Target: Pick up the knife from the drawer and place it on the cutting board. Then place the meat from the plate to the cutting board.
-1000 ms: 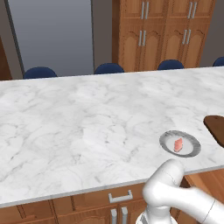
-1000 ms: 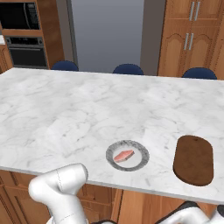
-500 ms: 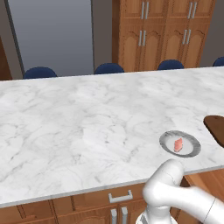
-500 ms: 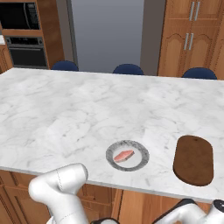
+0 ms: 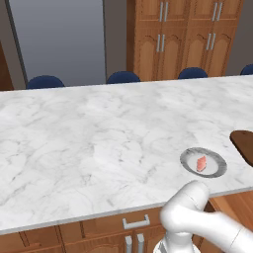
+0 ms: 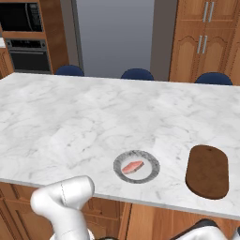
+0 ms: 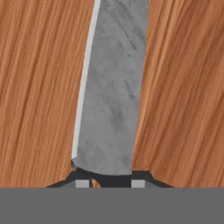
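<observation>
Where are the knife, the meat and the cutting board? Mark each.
knife (image 7: pixel 111 100): hand view, middle of the grey blade.
meat (image 6: pixel 132 167): right base view, centre of the chunk.
cutting board (image 6: pixel 207 170): right base view, bare middle.

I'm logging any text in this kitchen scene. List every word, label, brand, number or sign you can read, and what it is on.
None: no readable text anywhere.
The knife blade is bare grey metal, unmarked.
The plate, meat and cutting board carry no lettering.
The oven front shows no legible markings.
</observation>
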